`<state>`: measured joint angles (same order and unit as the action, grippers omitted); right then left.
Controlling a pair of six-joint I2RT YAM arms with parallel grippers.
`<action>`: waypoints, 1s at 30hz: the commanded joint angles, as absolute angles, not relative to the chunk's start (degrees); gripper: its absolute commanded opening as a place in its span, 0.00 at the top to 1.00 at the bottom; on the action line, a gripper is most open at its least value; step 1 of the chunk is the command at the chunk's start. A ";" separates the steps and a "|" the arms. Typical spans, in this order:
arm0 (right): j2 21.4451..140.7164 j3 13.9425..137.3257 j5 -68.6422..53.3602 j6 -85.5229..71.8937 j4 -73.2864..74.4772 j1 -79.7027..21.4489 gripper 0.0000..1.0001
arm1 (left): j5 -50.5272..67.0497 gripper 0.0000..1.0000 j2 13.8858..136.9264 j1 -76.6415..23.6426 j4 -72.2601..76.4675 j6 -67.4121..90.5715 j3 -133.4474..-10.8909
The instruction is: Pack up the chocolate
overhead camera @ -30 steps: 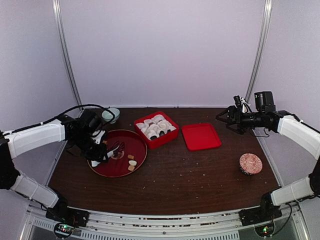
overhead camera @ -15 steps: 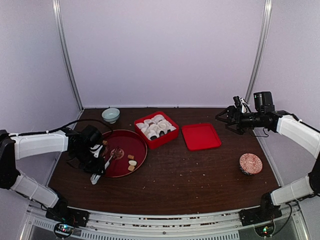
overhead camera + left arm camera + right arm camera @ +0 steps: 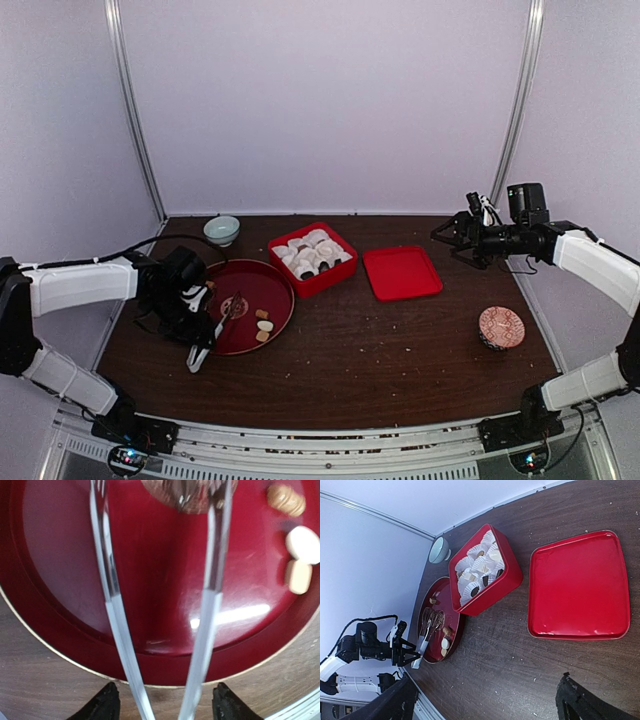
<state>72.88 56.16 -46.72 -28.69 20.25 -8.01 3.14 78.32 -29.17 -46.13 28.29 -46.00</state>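
The left fingers (image 3: 107, 706), black and blunt, stand apart on either side of the handle end of the slim, polished metal tongs (image 3: 107, 580). A sliver of gap shows beside each arm, so they look parted and grip nothing. The tongs seem to rest under their own weight, tips on the round, glossy dark-red tray (image 3: 258, 285) and handle poking over its rim at 7 o'clock. That probably keeps the handle raised and easy to take up.

Something brownish sits blurred between the tong tips; what it is cannot be told. Three loose chocolate pieces (image 3: 302, 545), one smooth cream-white and two matte tan, lie at the tray's 4 o'clock. More sit in white pleated paper cups (image 3: 470, 562) inside the square red box (image 3: 332, 280) at the tray's 1 o'clock.

The flat red lid (image 3: 402, 273) lies at the box's 3 o'clock, which keeps the box open for filling. The right fingers (image 3: 400, 702) are spread wide and empty, held high over the dark wood-grain surface (image 3: 380, 350) at its 2 o'clock, likely to keep clear.
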 commanded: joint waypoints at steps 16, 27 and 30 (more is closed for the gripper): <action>93.33 79.94 -26.09 -21.18 40.40 -8.17 0.25 | 2.74 0.24 97.20 -28.76 -43.31 28.64 -86.99; 109.60 91.31 -19.19 -16.17 47.65 -8.09 0.48 | 9.63 0.24 109.07 -25.01 -39.88 28.26 -98.24; 112.89 93.94 -18.20 -15.58 48.51 -8.08 0.49 | 10.91 0.24 111.21 -23.56 -38.79 28.04 -99.57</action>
<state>110.17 90.06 -21.74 -17.63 45.71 -8.01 7.33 108.77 -25.58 -42.26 28.42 -96.68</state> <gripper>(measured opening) 0.512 0.763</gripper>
